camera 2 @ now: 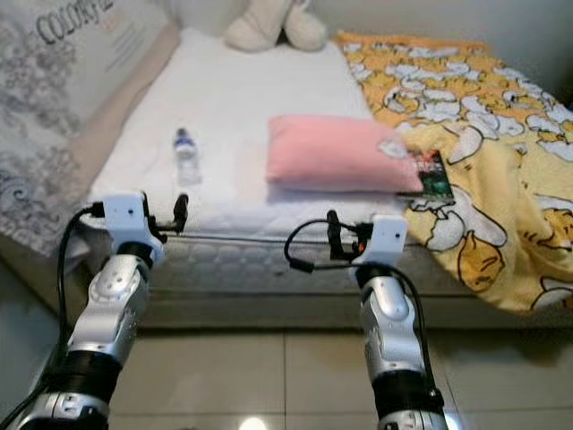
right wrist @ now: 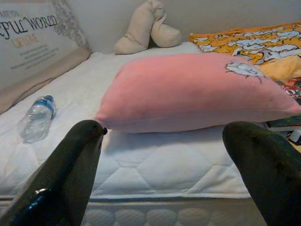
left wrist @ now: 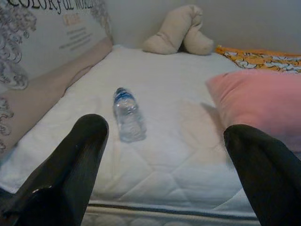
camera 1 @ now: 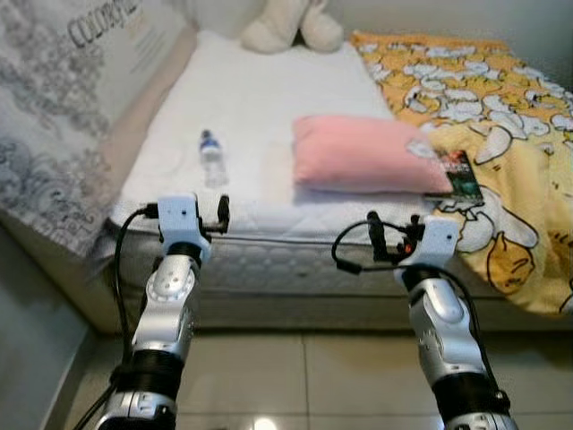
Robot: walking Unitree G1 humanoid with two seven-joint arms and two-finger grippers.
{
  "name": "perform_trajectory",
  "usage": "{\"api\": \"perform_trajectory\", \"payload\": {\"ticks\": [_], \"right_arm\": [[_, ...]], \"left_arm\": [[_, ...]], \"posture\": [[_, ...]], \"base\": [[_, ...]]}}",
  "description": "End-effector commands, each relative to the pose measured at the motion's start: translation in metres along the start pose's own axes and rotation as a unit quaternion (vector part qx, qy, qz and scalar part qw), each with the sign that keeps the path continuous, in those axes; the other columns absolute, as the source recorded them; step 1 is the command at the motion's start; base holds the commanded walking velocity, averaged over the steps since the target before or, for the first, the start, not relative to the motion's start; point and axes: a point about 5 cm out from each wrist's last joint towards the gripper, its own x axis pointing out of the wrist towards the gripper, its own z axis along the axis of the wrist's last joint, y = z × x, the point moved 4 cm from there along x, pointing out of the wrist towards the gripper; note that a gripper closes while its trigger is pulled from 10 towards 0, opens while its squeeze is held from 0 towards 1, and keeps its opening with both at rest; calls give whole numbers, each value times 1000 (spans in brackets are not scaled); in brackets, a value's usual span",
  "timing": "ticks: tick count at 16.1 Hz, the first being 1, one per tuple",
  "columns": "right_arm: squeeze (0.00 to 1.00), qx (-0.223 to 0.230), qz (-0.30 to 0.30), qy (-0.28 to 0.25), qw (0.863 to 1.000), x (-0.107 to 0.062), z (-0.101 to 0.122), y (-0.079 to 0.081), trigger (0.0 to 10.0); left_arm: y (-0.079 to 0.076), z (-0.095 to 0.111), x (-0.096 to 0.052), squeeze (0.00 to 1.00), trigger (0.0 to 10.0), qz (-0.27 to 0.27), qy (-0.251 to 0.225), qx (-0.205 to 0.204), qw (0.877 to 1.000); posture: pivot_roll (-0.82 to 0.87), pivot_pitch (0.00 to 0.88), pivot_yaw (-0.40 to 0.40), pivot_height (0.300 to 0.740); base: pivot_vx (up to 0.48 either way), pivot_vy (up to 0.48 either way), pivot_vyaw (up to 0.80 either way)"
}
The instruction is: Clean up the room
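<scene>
A clear plastic water bottle (camera 1: 211,158) with a blue cap lies on the white mattress (camera 1: 251,98), left of a pink pillow (camera 1: 363,154). A dark book (camera 1: 461,175) rests by the pillow's right end, on the yellow patterned blanket (camera 1: 501,134). My left gripper (camera 1: 224,215) hovers at the mattress's front edge, open and empty, facing the bottle (left wrist: 127,115). My right gripper (camera 1: 376,235) hangs just before the same edge, open and empty, in front of the pillow (right wrist: 188,89).
A beige plush toy (camera 1: 291,25) lies at the head of the bed. A printed panel (camera 1: 63,107) leans along the bed's left side. Tiled floor (camera 1: 304,376) lies below my arms. The blanket drapes over the bed's right front corner.
</scene>
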Motion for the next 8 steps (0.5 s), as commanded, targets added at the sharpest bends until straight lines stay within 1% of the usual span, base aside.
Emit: {"api": "perform_trajectory", "payload": {"ticks": [1, 5, 8], "right_arm": [[4, -2, 3, 1, 1000, 2, 2, 0, 10000], [16, -5, 6, 2, 1000, 1, 1, 0, 10000], [16, -13, 14, 1, 1000, 0, 1, 3, 10000]], "left_arm": [[-1, 5, 5, 0, 10000, 5, -4, 8, 1000], [3, 0, 3, 0, 10000, 10, 3, 20, 1000], [6, 0, 3, 0, 10000, 22, 3, 20, 1000]], "posture": [[-83, 0, -12, 740], [-87, 0, -9, 740], [-87, 0, -7, 740]], "base": [[431, 0, 0], [432, 0, 0], [449, 0, 0]]}}
